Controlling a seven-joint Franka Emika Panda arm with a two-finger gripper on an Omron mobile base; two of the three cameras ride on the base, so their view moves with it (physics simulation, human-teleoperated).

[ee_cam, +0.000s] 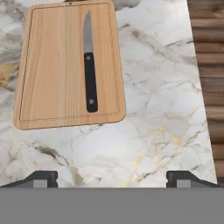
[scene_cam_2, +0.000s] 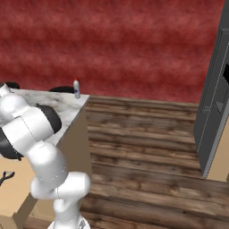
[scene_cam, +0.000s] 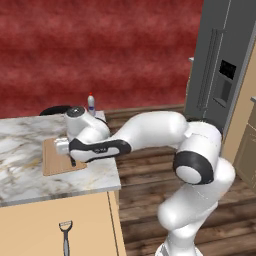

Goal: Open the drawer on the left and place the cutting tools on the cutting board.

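The cutting board [ee_cam: 52, 74] lies on the marble counter [ee_cam: 166, 96]. A slim knife [ee_cam: 89, 76] with a black handle rests flat on it, lengthwise, right of the middle. My gripper [ee_cam: 113, 178] hovers above the counter just off the board's near edge, open with nothing between its fingertips [ee_cam: 43, 177]. In the left base view my arm reaches over the board [scene_cam: 52, 162]. Below the counter's front edge the drawer [scene_cam: 30, 225] stands pulled out, and the dark Y-headed peeler [scene_cam: 65, 237] lies inside it. The peeler [scene_cam_2: 6, 176] also appears at the left edge of the right base view.
A small white bottle [scene_cam: 91, 103] with a red cap stands at the counter's back corner, beside a black round object [scene_cam: 54, 109]. A grey fridge [scene_cam: 220, 75] stands to the right across the wooden floor [scene_cam: 145, 165]. The counter ends just right of the board.
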